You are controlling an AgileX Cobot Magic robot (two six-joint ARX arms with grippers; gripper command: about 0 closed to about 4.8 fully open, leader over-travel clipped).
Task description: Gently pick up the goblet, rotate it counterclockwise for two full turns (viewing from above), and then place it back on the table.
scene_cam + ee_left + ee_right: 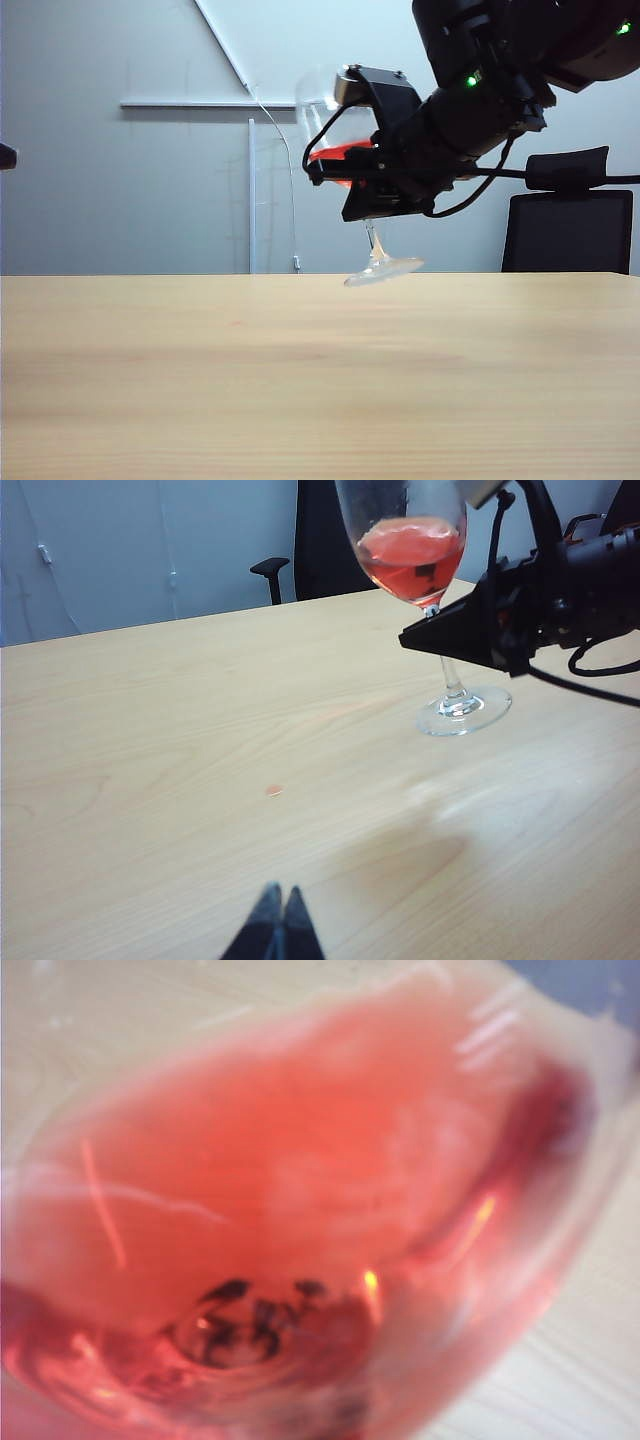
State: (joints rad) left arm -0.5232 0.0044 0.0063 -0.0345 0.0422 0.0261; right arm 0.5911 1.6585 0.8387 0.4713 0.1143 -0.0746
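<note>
We see the goblet (345,190) lifted clear of the desk (300,380), tilted, foot just above the far edge in the exterior view; red liquid sits low in the bowl, slanted w/ the tilt. Right end effector (335,175) is closed narrow on the goblet at the bowl base / top of stem; fingertip contact itself is partly hidden by the housing. Left end effector (279,920) hovers high over the near desk, well apart from the glass, jaws pressed together, holding nothing.

Handling, as we judge it: thin glass, stiff but fragile; smooth, so slippery under hard pads; top-heavy w/ liquid, which sloshes on fast wrist turns. Best hold is where bowl meets stem; grip light, no squeeze on the bowl wall; stem alone may snap under side load. We'd level the glass before set-down so the foot lands flat; a small red spot (274,790) marks the desk.
</note>
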